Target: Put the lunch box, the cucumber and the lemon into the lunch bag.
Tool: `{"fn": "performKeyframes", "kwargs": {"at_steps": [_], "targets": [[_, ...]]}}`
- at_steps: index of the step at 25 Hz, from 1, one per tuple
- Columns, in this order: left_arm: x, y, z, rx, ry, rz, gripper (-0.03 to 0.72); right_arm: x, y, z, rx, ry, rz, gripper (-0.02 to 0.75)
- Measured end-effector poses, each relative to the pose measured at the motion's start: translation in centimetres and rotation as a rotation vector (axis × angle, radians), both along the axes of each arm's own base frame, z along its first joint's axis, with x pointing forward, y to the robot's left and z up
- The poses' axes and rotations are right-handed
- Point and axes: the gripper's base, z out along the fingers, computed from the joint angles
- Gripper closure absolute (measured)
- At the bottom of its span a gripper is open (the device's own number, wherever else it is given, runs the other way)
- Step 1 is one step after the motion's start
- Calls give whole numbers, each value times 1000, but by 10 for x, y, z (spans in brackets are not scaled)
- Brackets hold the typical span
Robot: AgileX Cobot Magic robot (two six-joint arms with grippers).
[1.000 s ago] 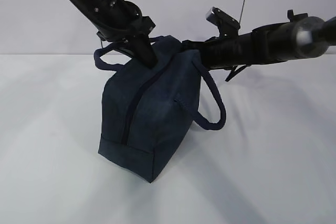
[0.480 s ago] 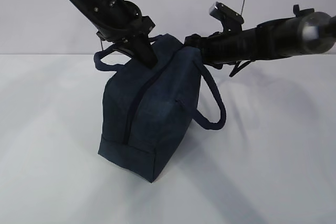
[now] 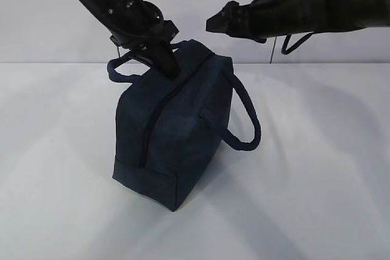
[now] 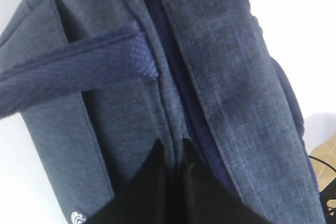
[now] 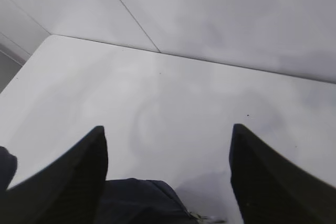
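**A:** The lunch bag is seen standing upright on the white table, a little left of centre, with its zipper line running down the end face that is turned toward the exterior camera. One loop handle is draped down the right side, and the other is looped out behind on the left.

**B:** And the left gripper is found pressed right down at the top of the bag, at the upper end of that zipper seam. In the left wrist view the dark fingertips are seen brought close together against the fabric beside the seam. Whether anything is actually pinched there cannot be told; the zipper pull is not made out.

**A:** Noted. The right gripper is held in the air, above and just to the right of the bag's top edge, clear of the fabric.

**B:** Its two fingers are shown spread wide apart in the right wrist view, with nothing between them. Only bare table and the back wall are seen through the gap, and a sliver of navy bag is caught at the bottom of that view.

**A:** So the bag is placed directly under the left gripper and just below and left of the right one.

**B:** Lunch box, cucumber and lemon are not picked out in any view.
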Motion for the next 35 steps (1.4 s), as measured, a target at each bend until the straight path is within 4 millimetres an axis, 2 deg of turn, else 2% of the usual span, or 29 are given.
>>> {"fn": "performKeyframes", "kwargs": {"at_steps": [5,12,15,20,25,29,35], "targets": [[1,3,-1,44,-14,5,690,-13,-6,30,-92,-79,92,212],[3,12,-4,144,-12,83,690,-42,-11,72,-283,-159,219,212],[4,14,-4,169,-1,131,688,-55,-15,80,-368,-117,263,212],[4,15,-4,179,17,175,678,-76,-27,84,-502,48,302,212],[5,15,-4,181,35,210,660,-99,-41,98,-590,204,240,212],[5,15,-4,183,47,234,609,-118,-54,108,-679,335,177,211],[2,21,8,214,1,242,430,-124,-65,110,-736,414,86,211]]}}
